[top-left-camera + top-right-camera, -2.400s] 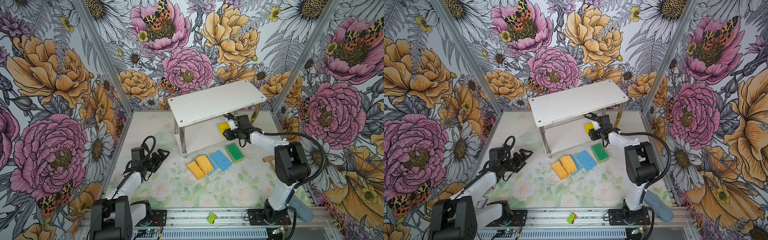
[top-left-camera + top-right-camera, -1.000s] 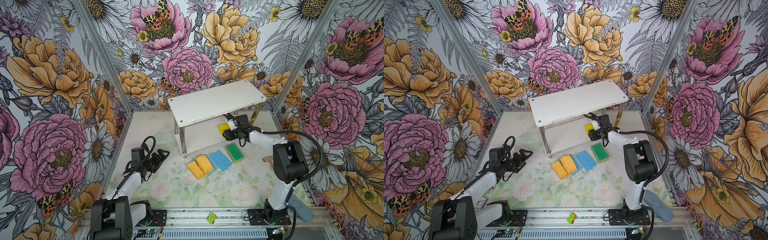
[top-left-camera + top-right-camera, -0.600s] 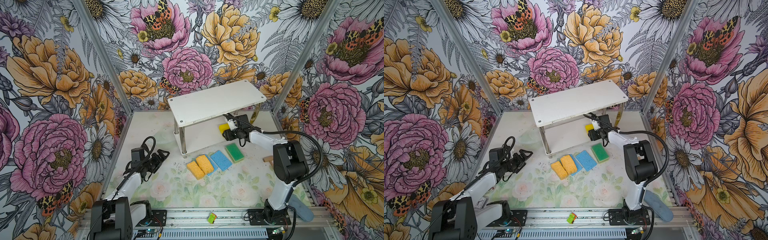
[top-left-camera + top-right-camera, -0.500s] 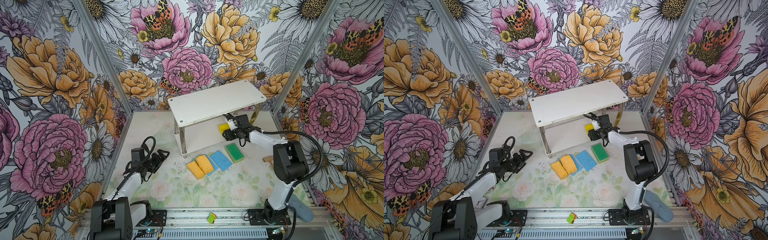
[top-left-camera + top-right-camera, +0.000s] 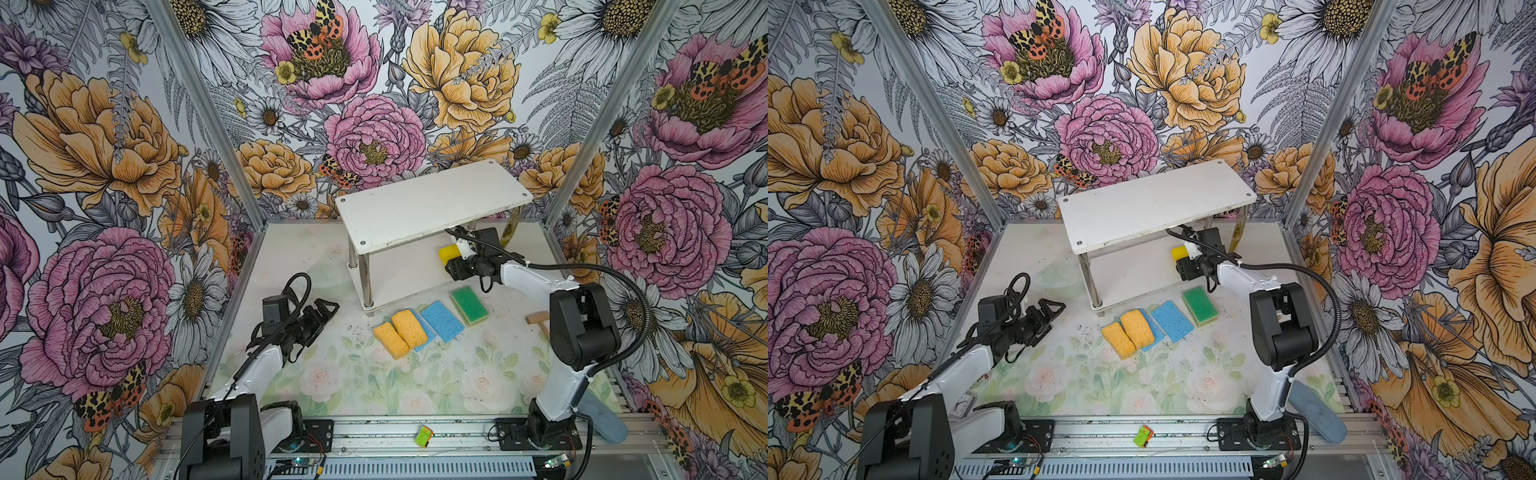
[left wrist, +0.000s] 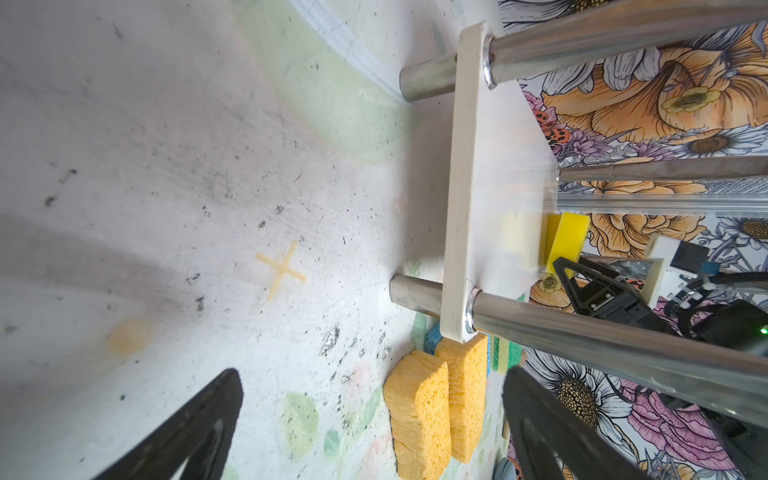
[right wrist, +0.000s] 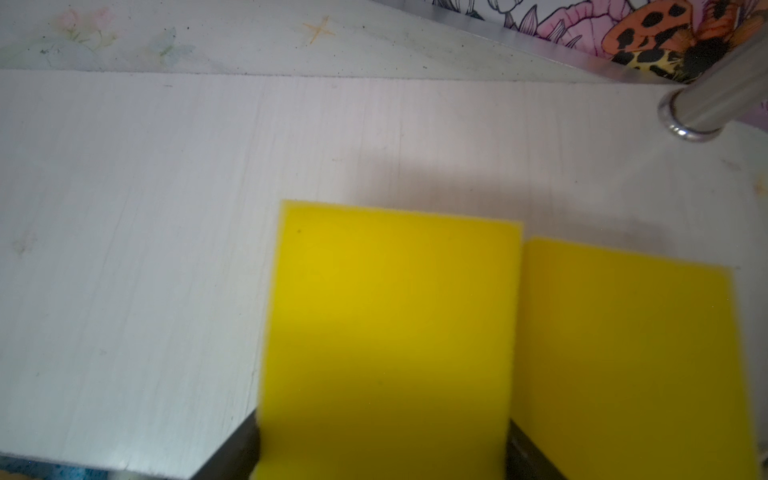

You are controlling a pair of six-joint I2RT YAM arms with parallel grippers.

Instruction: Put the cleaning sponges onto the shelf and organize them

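Observation:
The shelf [image 5: 432, 203] stands at the back, with a white lower board [image 7: 166, 208]. My right gripper [image 7: 382, 449] reaches under the top board. Its fingers press both sides of a bright yellow sponge [image 7: 390, 311] that is tilted over the lower board beside a second yellow sponge [image 7: 623, 353]. In both top views that sponge [image 5: 448, 252] [image 5: 1179, 252] peeks out by the gripper. On the mat lie two orange-yellow sponges [image 5: 390, 338] [image 5: 409, 328], two blue sponges [image 5: 442, 321] and a green-topped sponge [image 5: 468, 305]. My left gripper [image 5: 322, 311] [image 6: 372, 374] hangs open and empty left of them.
A small wooden mallet [image 5: 538, 320] lies on the mat by the right arm. A small green object [image 5: 424, 436] sits on the front rail. A grey-blue pad [image 5: 602, 419] rests at the front right. The chrome legs [image 6: 415, 297] stand close to the orange-yellow sponges.
The right arm's elbow has shifted slightly while its gripper stays at the lower board with the yellow sponge. The left arm has not moved.

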